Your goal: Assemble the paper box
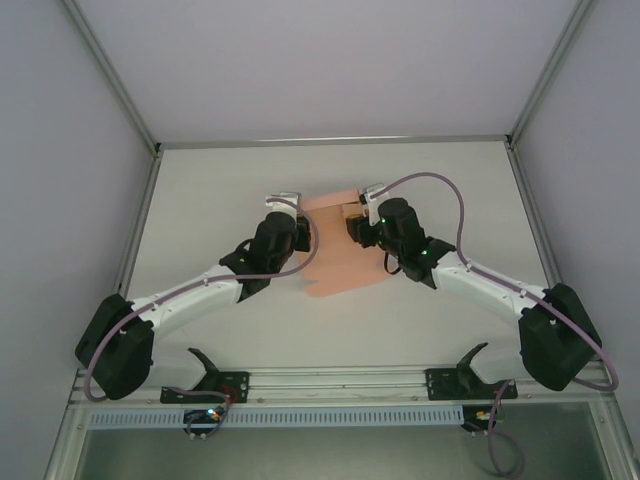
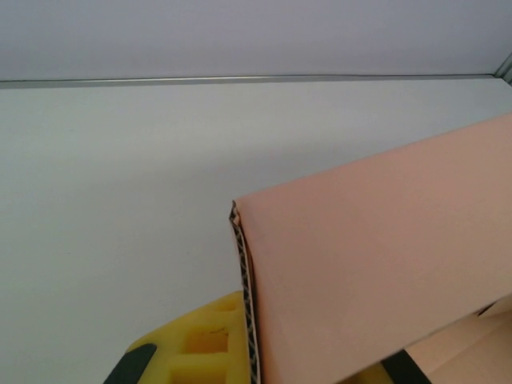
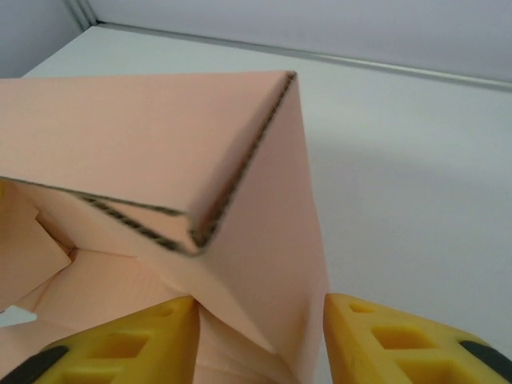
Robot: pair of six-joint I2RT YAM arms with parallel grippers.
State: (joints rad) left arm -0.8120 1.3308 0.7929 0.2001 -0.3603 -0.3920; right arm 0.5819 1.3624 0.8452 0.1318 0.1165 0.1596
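The paper box [image 1: 340,268] is found around the middle of the table [image 1: 220,180], a little toward the table's far edge, as salmon-pink corrugated card that is only partly folded: a flat part is spread on the table's surface, while a panel at the side nearer the table's far edge is raised off it. The left gripper [image 1: 290,204] is seen just left of the table's middle, at the raised panel's left end. In the left wrist view the card [image 2: 376,272] is shown rising from between the yellow fingers [image 2: 204,348] of the left gripper [image 2: 280,372], its fluted edge exposed above the white table [image 2: 120,200]; these jaws are pressed together on that flap. The right gripper [image 1: 362,202] is placed just right of the table's middle, at the panel's other end. In the right wrist view a folded corner of the box [image 3: 160,136] is held up over the table [image 3: 416,160], and the right gripper [image 3: 260,340] is seen with its yellow fingers [image 3: 392,340] spread, one on each side of a sloping card panel; that panel is not squeezed by them
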